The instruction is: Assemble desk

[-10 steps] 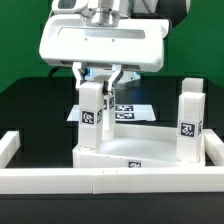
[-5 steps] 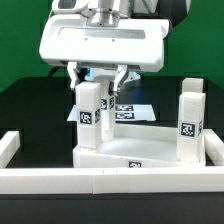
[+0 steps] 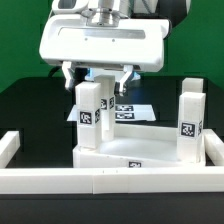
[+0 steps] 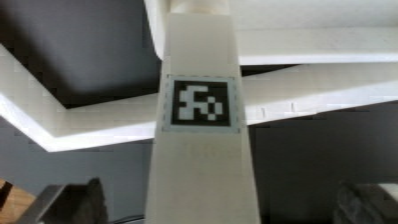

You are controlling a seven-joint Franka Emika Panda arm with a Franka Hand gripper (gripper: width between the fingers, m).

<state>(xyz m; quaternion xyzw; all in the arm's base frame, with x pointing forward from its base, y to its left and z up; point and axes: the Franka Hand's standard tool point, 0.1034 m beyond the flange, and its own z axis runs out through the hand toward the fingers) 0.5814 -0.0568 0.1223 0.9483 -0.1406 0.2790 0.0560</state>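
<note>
The claw is seen spread open above the upright leg, gripping nothing. That leg stands on the tabletop panel, opposite another leg. A straight vertical approach is advised, avoiding any sideways nudge.

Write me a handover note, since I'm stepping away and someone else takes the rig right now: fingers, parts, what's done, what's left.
Gripper: open, fingers spread on either side of the top of the left leg, holding nothing.
Desk panel: lies flat against the white border wall.
Left leg, at the exterior view's left: stands upright on the panel; its tag also fills the wrist view.
Right leg: upright on the panel's other end.
Done: four legs stand in place; how tight they sit cannot be told.
Left: lifting the open gripper away.
</note>
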